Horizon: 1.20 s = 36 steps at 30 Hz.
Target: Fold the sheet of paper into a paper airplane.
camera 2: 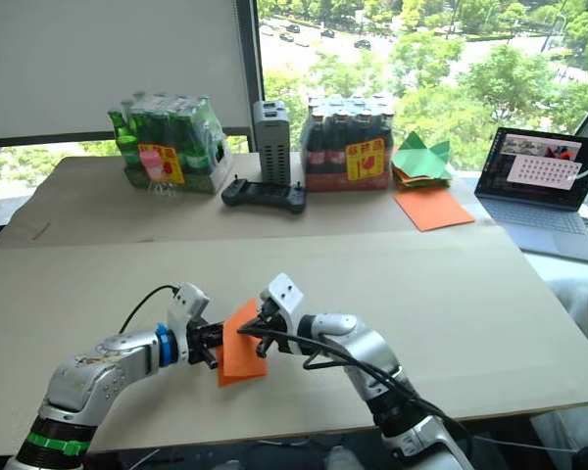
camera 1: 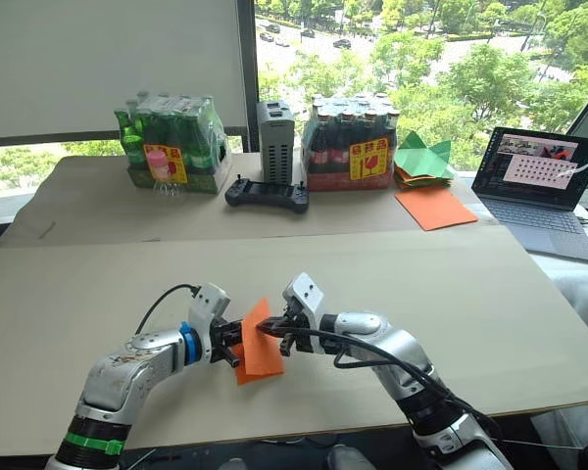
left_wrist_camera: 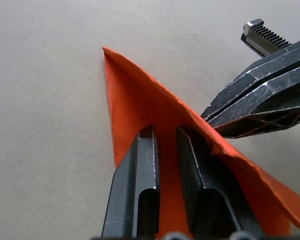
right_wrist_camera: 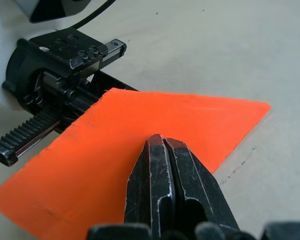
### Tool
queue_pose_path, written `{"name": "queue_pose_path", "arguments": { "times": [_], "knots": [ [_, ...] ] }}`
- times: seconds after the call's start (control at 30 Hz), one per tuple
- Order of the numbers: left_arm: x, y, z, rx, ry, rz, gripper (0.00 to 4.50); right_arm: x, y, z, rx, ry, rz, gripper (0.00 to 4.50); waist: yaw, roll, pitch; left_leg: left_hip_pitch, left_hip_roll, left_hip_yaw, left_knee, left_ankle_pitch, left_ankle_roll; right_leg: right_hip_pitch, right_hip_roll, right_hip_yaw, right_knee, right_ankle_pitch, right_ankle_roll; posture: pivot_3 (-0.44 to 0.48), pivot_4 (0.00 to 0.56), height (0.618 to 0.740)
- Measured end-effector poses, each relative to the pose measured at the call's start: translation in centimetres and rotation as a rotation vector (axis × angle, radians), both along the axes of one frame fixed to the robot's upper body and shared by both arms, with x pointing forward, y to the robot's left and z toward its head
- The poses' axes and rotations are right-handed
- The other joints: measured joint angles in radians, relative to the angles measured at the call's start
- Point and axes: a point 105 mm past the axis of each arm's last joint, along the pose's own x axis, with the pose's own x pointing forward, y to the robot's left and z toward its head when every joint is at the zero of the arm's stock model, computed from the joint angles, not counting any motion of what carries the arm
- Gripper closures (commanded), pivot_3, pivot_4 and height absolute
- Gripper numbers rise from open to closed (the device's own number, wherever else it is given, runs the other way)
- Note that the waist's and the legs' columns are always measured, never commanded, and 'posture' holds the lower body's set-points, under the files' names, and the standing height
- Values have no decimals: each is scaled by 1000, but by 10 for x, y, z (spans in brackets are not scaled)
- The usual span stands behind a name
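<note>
Cardboard-covered table (camera 1: pixel 98 294) under us: our left gripper (camera 1: pixel 237 345), part open, and right gripper (camera 1: pixel 272 333), shut, both touch the folded sheet of paper (camera 1: pixel 260 351), which rests on it.

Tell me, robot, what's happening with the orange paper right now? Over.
Left end effector part open inside the fold, right end effector shut against the outside of the creased bright orange sheet of paper, which rests on the tan cardboard table. Fold unfinished. Nothing in the way.

Two claws are counted, the left claw (camera 1: pixel 237 344) and the right claw (camera 1: pixel 271 331), with one folded sheet of paper (camera 1: pixel 261 354) between them. At the far side of the desk (camera 1: pixel 451 294), two bottle packs are counted, green (camera 1: pixel 171 143) and dark (camera 1: pixel 351 143), plus one controller (camera 1: pixel 267 195), one laptop (camera 1: pixel 541 192), one flat orange sheet (camera 1: pixel 435 207) and one green paper pile (camera 1: pixel 421 160).
</note>
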Motion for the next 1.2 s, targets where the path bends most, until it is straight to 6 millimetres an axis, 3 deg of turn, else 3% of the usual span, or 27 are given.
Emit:
{"name": "queue_pose_path", "arguments": {
  "times": [0.43, 0.93, 1.2],
  "knots": [
    [-17, 28, -5, 13, 1, 81, 3800, 5, 7, -6, -20, -25, 41, 4500, -27, 4, -2, 5, 1, 1, -1, 0, 0, 2, 1, 2, 3, -1, 0, 0, 150, 740],
    [-24, 43, -4, 2, 2, 154, 3800, 10, 20, -21, -80, -79, 68, 4500, -31, 5, -3, 11, 1, 3, -4, 0, 0, 3, 5, 8, 3, -2, 0, 0, 150, 740],
    [-18, 75, -1, -49, 52, 250, 3800, 12, 20, -23, -116, -119, 68, 4500, -33, 5, -3, 12, 1, 2, -4, 0, 0, 3, 7, 8, 4, -2, 0, 0, 150, 740]
  ]
}}
